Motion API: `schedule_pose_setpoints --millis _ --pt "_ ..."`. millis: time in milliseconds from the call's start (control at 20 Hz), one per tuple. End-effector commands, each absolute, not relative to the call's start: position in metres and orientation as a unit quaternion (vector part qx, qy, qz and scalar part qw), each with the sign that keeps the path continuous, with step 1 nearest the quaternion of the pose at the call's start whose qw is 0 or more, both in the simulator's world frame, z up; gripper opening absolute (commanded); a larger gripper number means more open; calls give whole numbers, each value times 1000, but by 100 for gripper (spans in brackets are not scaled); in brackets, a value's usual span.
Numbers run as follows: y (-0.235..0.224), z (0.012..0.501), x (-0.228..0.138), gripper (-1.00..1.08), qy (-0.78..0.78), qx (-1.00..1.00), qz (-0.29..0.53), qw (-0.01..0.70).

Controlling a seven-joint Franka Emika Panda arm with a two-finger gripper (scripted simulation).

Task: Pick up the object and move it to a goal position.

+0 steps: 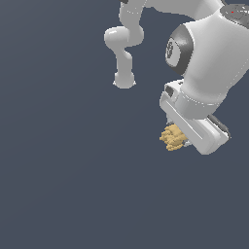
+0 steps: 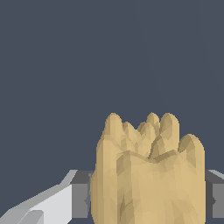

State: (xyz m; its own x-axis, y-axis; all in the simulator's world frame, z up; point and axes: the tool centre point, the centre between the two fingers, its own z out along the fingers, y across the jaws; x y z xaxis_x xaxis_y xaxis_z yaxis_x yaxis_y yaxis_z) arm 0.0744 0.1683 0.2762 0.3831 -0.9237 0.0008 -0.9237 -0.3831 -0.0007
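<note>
The object [image 1: 172, 137] is a small tan-yellow lumpy, ridged thing. In the exterior view it sits tucked against the white gripper [image 1: 181, 138] on the exterior view's right side. Up close in the wrist view, the object [image 2: 148, 175] fills the space between the two grey finger pads [image 2: 80, 194], and both pads press against its sides. The gripper [image 2: 146, 197] is shut on it. Its fingers are partly hidden behind the object and the hand in the exterior view.
The white arm [image 1: 209, 53] reaches in from the upper right of the exterior view, with its base link [image 1: 124, 46] behind. A flat dark grey-blue surface [image 1: 73, 170] spreads all around.
</note>
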Motion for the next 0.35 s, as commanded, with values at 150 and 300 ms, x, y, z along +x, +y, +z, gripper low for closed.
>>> schedule_pose_setpoints --millis 150,300 --pt "176 287 77 -100 556 -831 0 0" --pt "177 288 77 -100 556 -831 0 0"
